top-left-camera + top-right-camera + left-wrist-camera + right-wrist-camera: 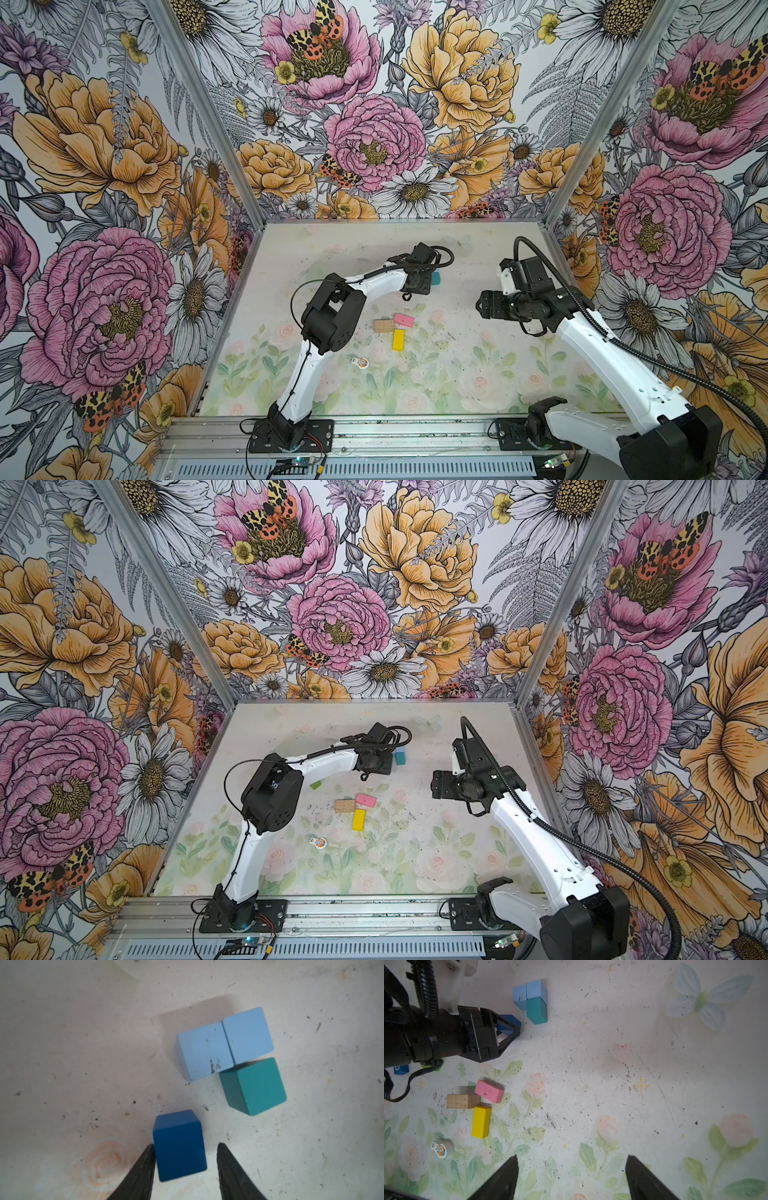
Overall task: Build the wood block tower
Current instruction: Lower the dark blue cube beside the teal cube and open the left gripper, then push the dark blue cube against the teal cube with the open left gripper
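With the left gripper [186, 1151] loosened around the dark blue cube [179, 1145] resting on the table beside the two light blue cubes [225, 1043] and teal cube [254, 1086], back off straight, while the empty right gripper [572, 1162] waits spread wide.

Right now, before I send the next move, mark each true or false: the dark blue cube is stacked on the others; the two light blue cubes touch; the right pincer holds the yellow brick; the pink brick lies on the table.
1. The dark blue cube is stacked on the others. False: it sits on the table, apart from them, between the left pincer's fingers.
2. The two light blue cubes touch. True.
3. The right pincer holds the yellow brick. False: it is open and empty.
4. The pink brick lies on the table. True.
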